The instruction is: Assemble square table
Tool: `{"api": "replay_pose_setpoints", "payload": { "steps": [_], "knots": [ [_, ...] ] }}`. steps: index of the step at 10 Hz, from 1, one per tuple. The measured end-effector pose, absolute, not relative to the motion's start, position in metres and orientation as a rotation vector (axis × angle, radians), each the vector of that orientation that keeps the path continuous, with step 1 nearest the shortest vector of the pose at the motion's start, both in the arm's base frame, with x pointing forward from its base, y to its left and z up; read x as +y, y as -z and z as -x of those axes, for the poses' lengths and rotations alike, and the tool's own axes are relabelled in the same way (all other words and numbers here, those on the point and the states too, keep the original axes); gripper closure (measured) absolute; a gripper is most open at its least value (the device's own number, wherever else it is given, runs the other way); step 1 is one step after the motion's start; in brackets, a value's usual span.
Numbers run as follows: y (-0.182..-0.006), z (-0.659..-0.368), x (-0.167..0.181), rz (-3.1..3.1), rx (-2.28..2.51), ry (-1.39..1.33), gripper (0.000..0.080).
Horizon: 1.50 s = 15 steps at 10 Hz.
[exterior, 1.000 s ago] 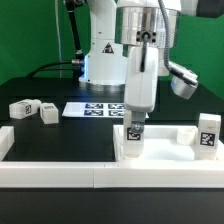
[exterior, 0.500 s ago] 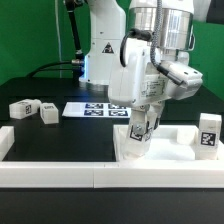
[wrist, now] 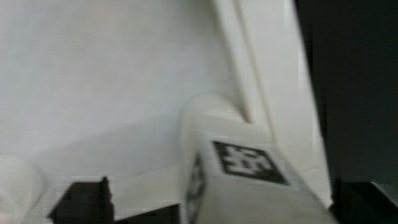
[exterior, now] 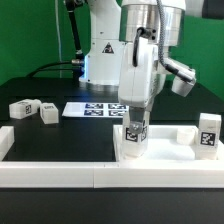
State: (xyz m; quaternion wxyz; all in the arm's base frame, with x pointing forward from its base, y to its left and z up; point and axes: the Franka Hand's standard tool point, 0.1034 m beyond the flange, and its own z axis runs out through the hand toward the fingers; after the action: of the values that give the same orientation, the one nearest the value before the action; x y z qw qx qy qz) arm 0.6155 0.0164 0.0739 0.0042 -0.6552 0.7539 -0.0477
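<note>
One leg (exterior: 134, 143) upright under the gripper (exterior: 135, 125) on the square top (exterior: 165, 150)

Seen in the exterior view: Panda arm (exterior: 140, 70) extended straight down over the square top's end at the exterior view's left, gripper low around the white tagged leg. Stands upright on the top's floor, close by the raised rim (exterior: 186, 134), black-white tag facing the camera. From the wrist view: same leg (wrist: 240, 150), tag showing, just beside the rim, with dark fingertips (wrist: 80, 200) flanking it on either side. Jaws neither spread wide nor plainly clamped; impossible to tell whether gripping the leg or merely bracketing it. Second leg (exterior: 207, 133) upright on the top at the exterior view's right. Third leg (exterior: 22, 107) and fourth leg (exterior: 48, 114) resting just beside each other on the black table (exterior: 60, 140), well apart from the top, at the exterior view's left. Marker board (exterior: 95, 109) flat on the table between that pair and the top, in front of the arm's base. White border rail (exterior: 60, 172) along the table's near edge
</note>
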Motion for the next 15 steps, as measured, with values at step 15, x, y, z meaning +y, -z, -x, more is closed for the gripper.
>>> {"api": "replay_pose_setpoints", "payload": {
  "steps": [15],
  "knots": [
    [-0.096, -0.625, 0.016, 2.908, 1.032, 0.529, 0.0150]
  ]
}}
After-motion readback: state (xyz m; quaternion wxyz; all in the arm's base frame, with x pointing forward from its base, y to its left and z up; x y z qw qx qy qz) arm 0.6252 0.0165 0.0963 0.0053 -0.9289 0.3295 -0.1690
